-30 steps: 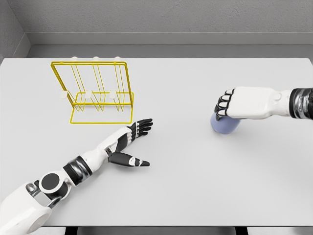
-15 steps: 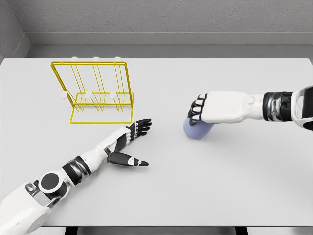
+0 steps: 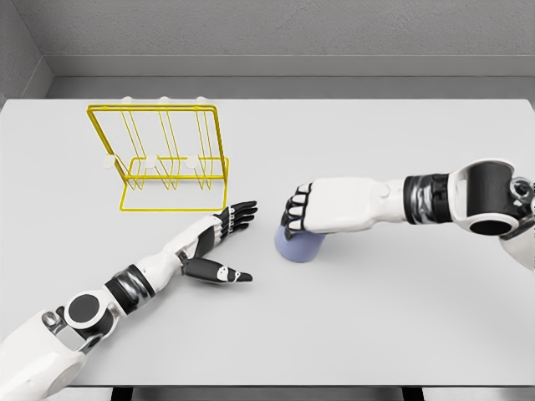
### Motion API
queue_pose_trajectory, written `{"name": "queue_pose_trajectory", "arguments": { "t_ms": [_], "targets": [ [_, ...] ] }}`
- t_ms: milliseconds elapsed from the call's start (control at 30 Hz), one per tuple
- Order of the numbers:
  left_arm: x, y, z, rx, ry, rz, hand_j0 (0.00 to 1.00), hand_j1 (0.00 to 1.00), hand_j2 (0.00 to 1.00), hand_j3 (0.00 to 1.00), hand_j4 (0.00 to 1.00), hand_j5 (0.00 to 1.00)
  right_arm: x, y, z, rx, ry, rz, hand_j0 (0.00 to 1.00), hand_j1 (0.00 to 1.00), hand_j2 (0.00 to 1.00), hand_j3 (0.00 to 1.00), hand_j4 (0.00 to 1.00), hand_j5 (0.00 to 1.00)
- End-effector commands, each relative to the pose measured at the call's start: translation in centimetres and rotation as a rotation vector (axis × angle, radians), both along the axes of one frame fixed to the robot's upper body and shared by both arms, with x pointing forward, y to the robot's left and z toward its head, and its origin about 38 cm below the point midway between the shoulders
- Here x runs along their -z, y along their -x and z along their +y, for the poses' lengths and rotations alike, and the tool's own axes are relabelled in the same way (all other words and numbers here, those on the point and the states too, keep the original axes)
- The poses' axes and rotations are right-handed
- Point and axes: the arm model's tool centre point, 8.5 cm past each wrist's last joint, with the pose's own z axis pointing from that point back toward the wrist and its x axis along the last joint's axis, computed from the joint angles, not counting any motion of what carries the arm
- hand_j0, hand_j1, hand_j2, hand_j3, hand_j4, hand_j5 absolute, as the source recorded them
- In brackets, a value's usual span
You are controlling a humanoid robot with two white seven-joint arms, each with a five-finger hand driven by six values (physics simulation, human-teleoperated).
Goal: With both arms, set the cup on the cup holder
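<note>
The right hand reaches across the table, fingers curled down over the cup, gripping it (rim hidden). The left hand lies open, holding nothing, near the yellow holder.

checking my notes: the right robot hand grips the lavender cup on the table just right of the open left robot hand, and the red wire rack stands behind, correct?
Not quite: in the head view the wire rack is yellow, not red. The rest holds.

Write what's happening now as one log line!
right hand: grips cup | left hand: open, waiting | cup holder: empty
</note>
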Motion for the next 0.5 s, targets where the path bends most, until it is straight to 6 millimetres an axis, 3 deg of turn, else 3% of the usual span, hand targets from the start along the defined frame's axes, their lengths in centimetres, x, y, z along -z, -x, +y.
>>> {"name": "queue_pose_trajectory", "arguments": {
  "t_ms": [0,167,200,233,467],
  "targets": [
    [-0.04,-0.01,-0.04,0.000,0.003,0.000,1.00,1.00,1.00,1.00,1.00,1.00,0.17,0.14,0.53,-0.008,-0.009,0.011,0.58,0.58,0.58,0.58,0.58,0.58],
    [0.05,0.03,0.00,-0.001,0.002,0.003,1.00,1.00,1.00,1.00,1.00,1.00,0.23,0.16,0.58,-0.009,-0.009,0.011,0.60,0.60,0.60,0.60,0.60,0.60],
    [0.07,0.03,0.00,-0.001,0.001,0.004,1.00,1.00,1.00,1.00,1.00,1.00,0.24,0.16,0.58,-0.009,-0.008,0.010,0.71,0.71,0.71,0.71,0.71,0.71],
    [0.07,0.03,0.00,-0.001,0.001,0.004,1.00,1.00,1.00,1.00,1.00,1.00,0.19,0.12,0.58,-0.009,-0.007,0.008,0.98,0.98,0.98,0.98,0.98,0.98],
    [0.05,0.03,-0.06,-0.001,0.004,0.003,1.00,1.00,1.00,1.00,1.00,1.00,-0.39,-0.13,0.45,-0.002,-0.015,-0.006,1.00,1.00,1.00,1.00,1.00,1.00]
  ]
}}
